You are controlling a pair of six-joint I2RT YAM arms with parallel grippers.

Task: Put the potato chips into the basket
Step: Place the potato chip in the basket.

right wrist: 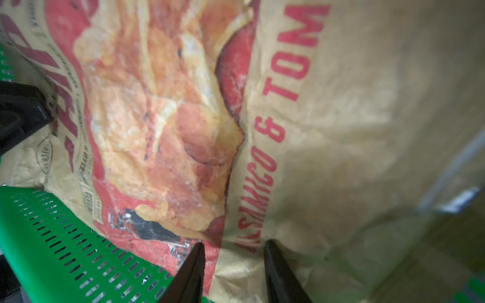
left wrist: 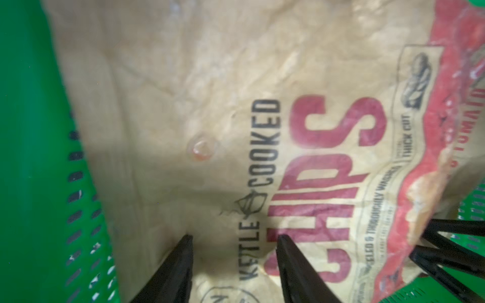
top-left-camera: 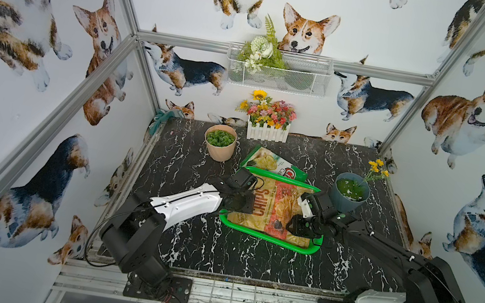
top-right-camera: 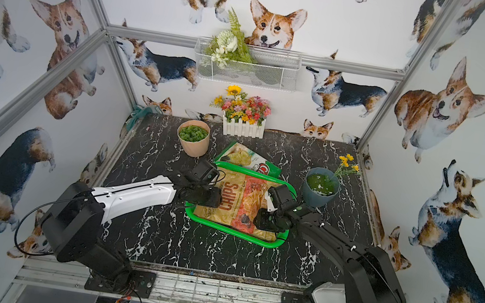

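**Currently one tan bag in the basket, both jaws apart above it**

Farthest left, the left arm [top-left-camera: 184,204] reaches in over the black marbled worktop [top-left-camera: 217,249] to the left end of the green basket [top-left-camera: 266,236]. Its jaws stand apart. In the left wrist view the two dark fingertips [left wrist: 185,246] sit on or just above the tan "CHIPS" bag [left wrist: 157,105], with the words "KETTLE COOKED" showing between them.

Behind the arm, near the back edge, stands a peach pot [top-left-camera: 219,151] of green leaves.

In both top views the tan bag lies flat inside the basket, filling most of it. A green-and-white chip bag [top-left-camera: 269,162] lies on the worktop just behind the basket's far rim, outside it.

Over the bag's right end, the right jaws are also apart. Their fingertips [right wrist: 196,254] are close to the crinkled surface, with nothing clamped between them. Just beside the basket's right far corner stands a blue-grey pot [top-left-camera: 339,206], and the right arm [top-left-camera: 385,248] comes in from the right.
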